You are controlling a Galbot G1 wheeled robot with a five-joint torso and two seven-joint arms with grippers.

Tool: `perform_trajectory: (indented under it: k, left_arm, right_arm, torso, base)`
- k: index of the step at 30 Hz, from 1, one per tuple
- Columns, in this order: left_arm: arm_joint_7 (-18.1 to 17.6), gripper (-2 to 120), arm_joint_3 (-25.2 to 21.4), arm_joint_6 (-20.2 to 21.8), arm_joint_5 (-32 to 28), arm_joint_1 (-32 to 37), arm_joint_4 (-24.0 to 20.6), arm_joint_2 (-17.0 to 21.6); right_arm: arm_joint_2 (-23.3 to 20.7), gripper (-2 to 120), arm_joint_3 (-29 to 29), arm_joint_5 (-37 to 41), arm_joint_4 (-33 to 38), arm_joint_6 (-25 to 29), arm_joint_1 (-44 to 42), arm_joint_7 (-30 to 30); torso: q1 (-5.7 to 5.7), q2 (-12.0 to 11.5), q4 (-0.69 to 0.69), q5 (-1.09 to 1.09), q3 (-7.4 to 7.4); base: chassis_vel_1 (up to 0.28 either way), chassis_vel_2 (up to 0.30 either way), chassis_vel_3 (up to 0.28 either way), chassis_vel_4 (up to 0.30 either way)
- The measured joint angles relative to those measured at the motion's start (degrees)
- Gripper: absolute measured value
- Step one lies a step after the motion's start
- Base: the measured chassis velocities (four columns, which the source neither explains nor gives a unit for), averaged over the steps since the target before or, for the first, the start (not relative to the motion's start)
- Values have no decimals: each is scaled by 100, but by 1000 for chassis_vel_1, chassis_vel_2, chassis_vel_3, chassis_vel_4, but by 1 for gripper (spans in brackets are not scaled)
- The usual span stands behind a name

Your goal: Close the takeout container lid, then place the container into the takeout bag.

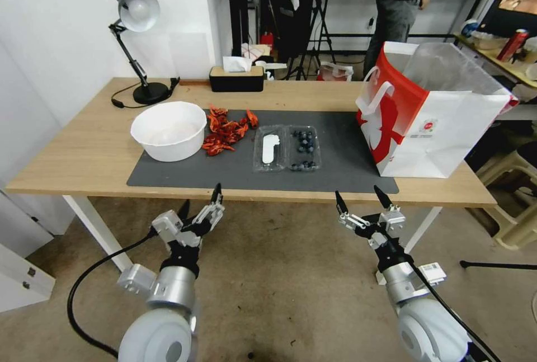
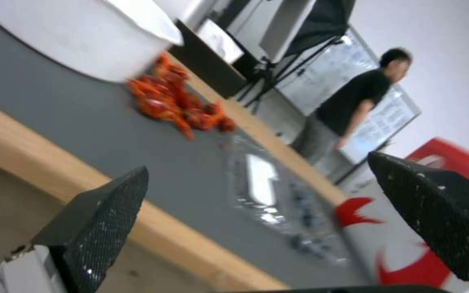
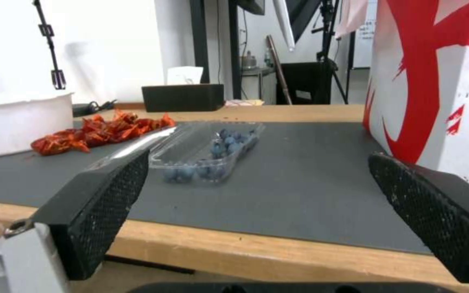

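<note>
The left hand [image 1: 200,204] hangs before the wooden surface's [image 1: 84,155] near edge, fingers spread, holding nothing. Beyond it, the small clear plastic clamshell takeout container [image 1: 304,148] lies open on the dark grey mat [image 1: 341,155], its labelled clear lid [image 1: 269,148] flat beside the blueberries. The right hand [image 1: 361,198], equally wide and empty, hangs nearer the large white-and-red paper takeout bag [image 1: 430,121]. A big white bowl [image 1: 168,129] and red crayfish pile [image 1: 226,130] sit left of the container.

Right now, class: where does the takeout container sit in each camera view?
Head view: takeout container, lying open mid-mat.
Left wrist view: blurred, between the crayfish and the bag.
Right wrist view: centre, blueberries showing.
Shared landmark: the red crayfish pile beside it.
</note>
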Motion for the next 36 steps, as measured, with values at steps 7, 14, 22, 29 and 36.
perform_trajectory:
  k: [7, 14, 22, 29, 36]
  left_arm:
    - [-118, 100, 467, -69, -721, -732, 332, 14]
    - [-513, 100, 978, -128, -987, -1385, 797, -212]
    - [-704, 100, 1657, -198, -1230, -1905, 1278, -125]
    - [-968, 100, 1911, -181, -1604, -2374, 1553, -118]
    - [-1213, 100, 1979, -3, -2143, -2854, 1761, -259]
  right_arm:
    - [103, 100, 63, -125, 152, 13, -265, -4]
    - [214, 100, 91, -249, 213, 24, -435, -6]
    - [289, 100, 143, -325, 278, 37, -532, -1]
    - [355, 100, 211, -379, 289, 65, -667, -3]
    - [443, 100, 245, -450, 257, 113, -742, -8]
  torso:
    - [0, 0, -2, 0, 0]
    - [0, 0, -1, 0, 0]
    - [0, 0, -1, 0, 0]
    - [0, 0, -2, 0, 0]
    - [0, 0, -1, 0, 0]
  base:
    - [0, 0, 0, 0]
    - [0, 0, 0, 0]
    - [0, 0, 0, 0]
    - [0, 0, 0, 0]
    - [0, 0, 0, 0]
